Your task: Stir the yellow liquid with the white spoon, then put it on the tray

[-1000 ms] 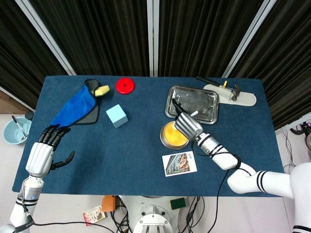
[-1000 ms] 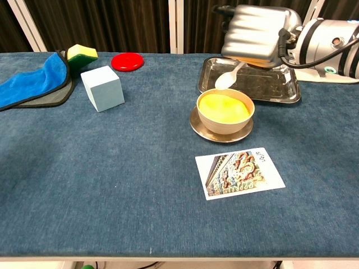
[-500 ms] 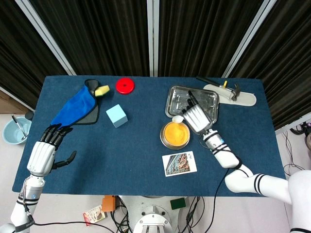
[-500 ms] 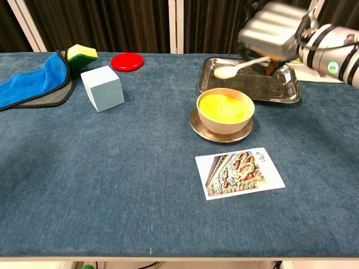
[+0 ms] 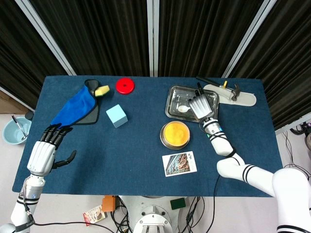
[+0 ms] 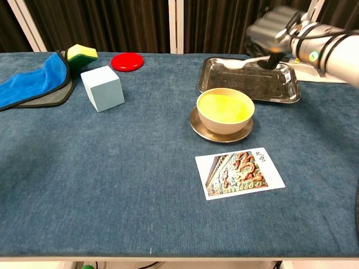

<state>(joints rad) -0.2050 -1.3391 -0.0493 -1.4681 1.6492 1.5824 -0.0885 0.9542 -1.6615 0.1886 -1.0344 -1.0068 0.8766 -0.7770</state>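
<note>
— Where is the white plastic spoon (image 5: pixel 185 108)?

— In the robot's right hand, above the rectangular shiny steel tray (image 5: pixel 175 93) at the far right of the blue-covered table (image 5: pixel 141 141). From the head view its pale bowl hangs over the tray's near-left part, with the handle running under the robot's right hand (image 5: pixel 200 107). In the chest view it is a blurred white streak (image 6: pixel 238 60) low over the tray floor.

— Does the hand hold it?

— The right hand is over the tray with its dark-tipped fingers (image 5: pixel 198 89) fanned toward the far rim. It grips the handle, though the chest view is smeared.

— And the yellow liquid?

— It fills the tan round bowl (image 5: pixel 175 134) on a metal saucer (image 6: pixel 197 126), just nearer than the tray. A printed picture card (image 5: pixel 179 163) lies near the front edge.

— The other side?

— The left hand (image 5: pixel 44 151) hovers at the table's left edge, fingers apart, holding nothing. A pale blue cube (image 5: pixel 116 115), a red round lid (image 5: pixel 125 85) and a yellow-green sponge (image 5: pixel 101 90) sit well apart from it; a blue cloth (image 5: pixel 75 108) over a grey mat (image 5: pixel 92 116) lies just beyond its fingertips.
</note>
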